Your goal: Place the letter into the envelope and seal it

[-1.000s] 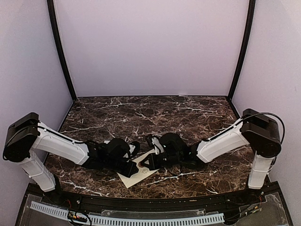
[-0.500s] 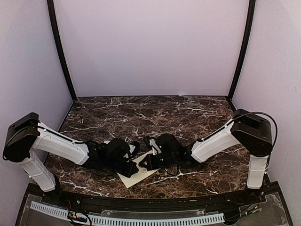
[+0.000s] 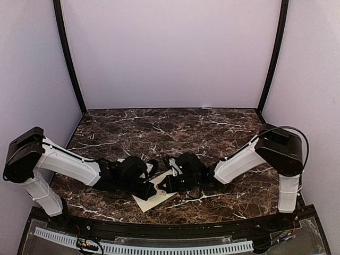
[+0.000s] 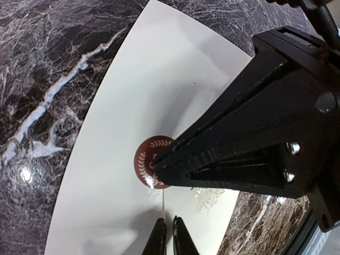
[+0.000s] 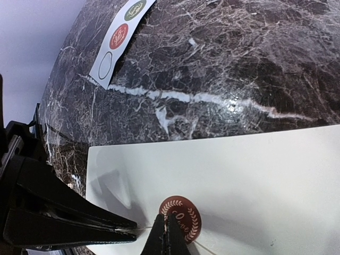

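Right wrist, sticker strip (image 5: 121, 40) beyond envelope (image 5: 255, 175)

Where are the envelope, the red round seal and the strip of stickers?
envelope (image 5: 265, 170), right wrist view, bare cream face.
red round seal (image 5: 186, 218), right wrist view, its middle.
strip of stickers (image 5: 106, 64), right wrist view, emptied circle.

Lab test booth; plain lavender walls (image 3: 170, 53); black corner posts (image 3: 68, 58); dark marble-pattern tabletop (image 3: 175, 127); cable duct (image 3: 143, 246) along near edge.
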